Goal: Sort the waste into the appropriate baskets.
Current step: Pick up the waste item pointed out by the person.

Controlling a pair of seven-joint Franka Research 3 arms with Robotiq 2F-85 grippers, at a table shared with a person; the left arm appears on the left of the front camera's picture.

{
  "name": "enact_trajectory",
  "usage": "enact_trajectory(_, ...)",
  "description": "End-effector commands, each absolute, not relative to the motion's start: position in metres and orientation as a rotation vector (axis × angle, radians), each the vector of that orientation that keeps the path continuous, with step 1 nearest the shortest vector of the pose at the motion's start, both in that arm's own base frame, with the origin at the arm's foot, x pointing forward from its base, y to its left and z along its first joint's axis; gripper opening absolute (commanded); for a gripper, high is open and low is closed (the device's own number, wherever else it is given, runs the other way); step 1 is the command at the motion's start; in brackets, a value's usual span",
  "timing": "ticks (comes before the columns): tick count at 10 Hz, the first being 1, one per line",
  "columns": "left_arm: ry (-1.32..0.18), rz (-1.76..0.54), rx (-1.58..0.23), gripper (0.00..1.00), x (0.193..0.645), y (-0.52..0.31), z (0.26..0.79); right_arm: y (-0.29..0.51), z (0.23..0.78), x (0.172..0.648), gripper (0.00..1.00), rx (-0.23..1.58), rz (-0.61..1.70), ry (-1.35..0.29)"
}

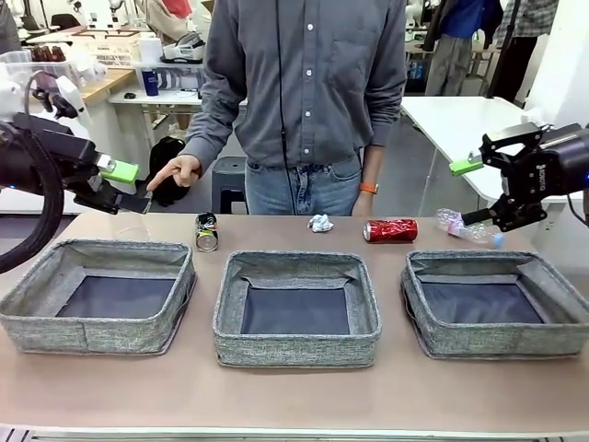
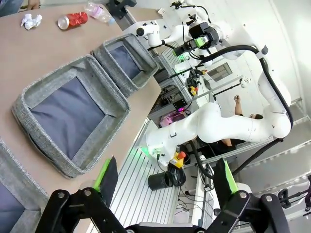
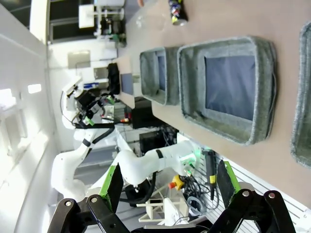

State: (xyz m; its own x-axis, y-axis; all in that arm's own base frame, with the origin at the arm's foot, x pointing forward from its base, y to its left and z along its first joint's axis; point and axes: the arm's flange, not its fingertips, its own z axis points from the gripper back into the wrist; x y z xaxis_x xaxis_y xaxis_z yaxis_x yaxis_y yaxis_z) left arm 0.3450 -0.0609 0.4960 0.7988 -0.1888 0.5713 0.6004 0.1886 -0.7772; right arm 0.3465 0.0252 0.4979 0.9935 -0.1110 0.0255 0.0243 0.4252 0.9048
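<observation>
Left gripper (image 1: 129, 187): jaws wide, holding nothing.
Right gripper (image 1: 469, 191): jaws wide, high above the table.
Red can (image 1: 390, 230): lying near the bottle.

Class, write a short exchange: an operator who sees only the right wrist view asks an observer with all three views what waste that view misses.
Operator: I see a dark can beyond the baskets. Any other waste?
Observer: Yes, a red can lies on its side at the far side of the table, right of centre.
Operator: Anything near my right gripper?
Observer: A clear plastic bottle lies well below it, behind the right basket.
</observation>
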Motion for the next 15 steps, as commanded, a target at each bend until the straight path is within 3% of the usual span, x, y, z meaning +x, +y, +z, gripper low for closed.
enact_trajectory(1,-0.412,-0.596,-1.285,1.00,0.346,-0.063,0.497,0.025,0.502,0.349,1.00,1.123,-0.083,-0.075)
enact_trajectory(8,-0.388,-0.575,-1.268,1.00,0.345,-0.061,0.496,0.025,0.502,0.349,1.00,1.123,-0.083,-0.075)
enact_trajectory(9,-0.511,-0.828,-1.079,1.00,0.367,-0.052,0.504,0.025,0.502,0.349,1.00,1.123,-0.083,-0.075)
enact_trajectory(10,-0.678,-1.273,-0.872,1.00,0.393,-0.023,0.500,0.025,0.502,0.349,1.00,1.123,-0.083,-0.075)
enact_trajectory(11,-0.803,-1.365,-0.802,1.00,0.407,0.009,0.492,0.025,0.502,0.349,1.00,1.123,-0.083,-0.075)
enact_trajectory(13,-1.105,-1.312,-0.690,1.00,0.417,0.063,0.482,0.025,0.502,0.349,1.00,1.123,-0.083,-0.075)
enact_trajectory(15,-1.122,-1.192,-0.544,1.00,0.426,0.090,0.474,0.025,0.502,0.349,1.00,1.123,-0.083,-0.075)
